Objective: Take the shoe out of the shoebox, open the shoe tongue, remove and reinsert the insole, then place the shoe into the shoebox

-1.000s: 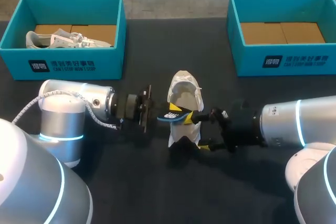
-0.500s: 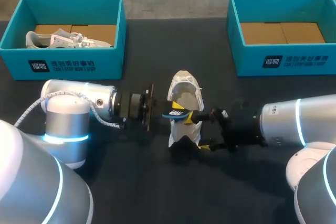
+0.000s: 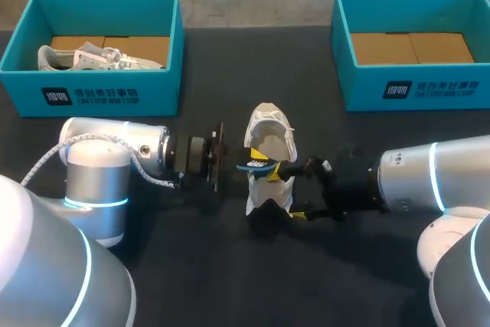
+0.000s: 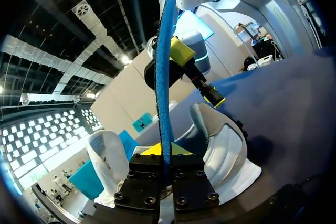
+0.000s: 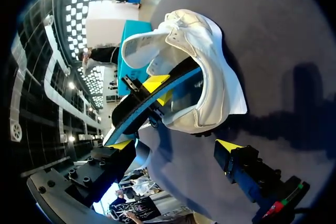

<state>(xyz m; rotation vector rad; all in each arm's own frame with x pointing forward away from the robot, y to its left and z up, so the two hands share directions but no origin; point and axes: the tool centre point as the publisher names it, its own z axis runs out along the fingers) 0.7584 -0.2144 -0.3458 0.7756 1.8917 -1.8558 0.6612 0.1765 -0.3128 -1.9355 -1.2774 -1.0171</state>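
Observation:
A white shoe (image 3: 269, 137) stands on the dark table's middle, its mouth open. My left gripper (image 3: 232, 168) comes in from the left and is shut on a blue insole (image 3: 256, 166), whose far end reaches into the shoe's mouth. In the left wrist view the insole (image 4: 164, 72) runs edge-on out from the closed gripper (image 4: 164, 153), with the shoe (image 4: 223, 145) beside it. My right gripper (image 3: 297, 189) is open, one finger by the insole and the other beside the shoe's near end. The right wrist view shows the shoe (image 5: 207, 72) and insole (image 5: 149, 103) ahead of that gripper (image 5: 176, 148).
A teal shoebox (image 3: 111, 93) at the back left holds another white shoe (image 3: 96, 57). A second teal shoebox (image 3: 417, 89) at the back right shows only its cardboard bottom. Bare dark table lies in front of both arms.
My left gripper has shifted a little to the right, carrying the insole further into the shoe's mouth. The right arm and the shoe have kept still.

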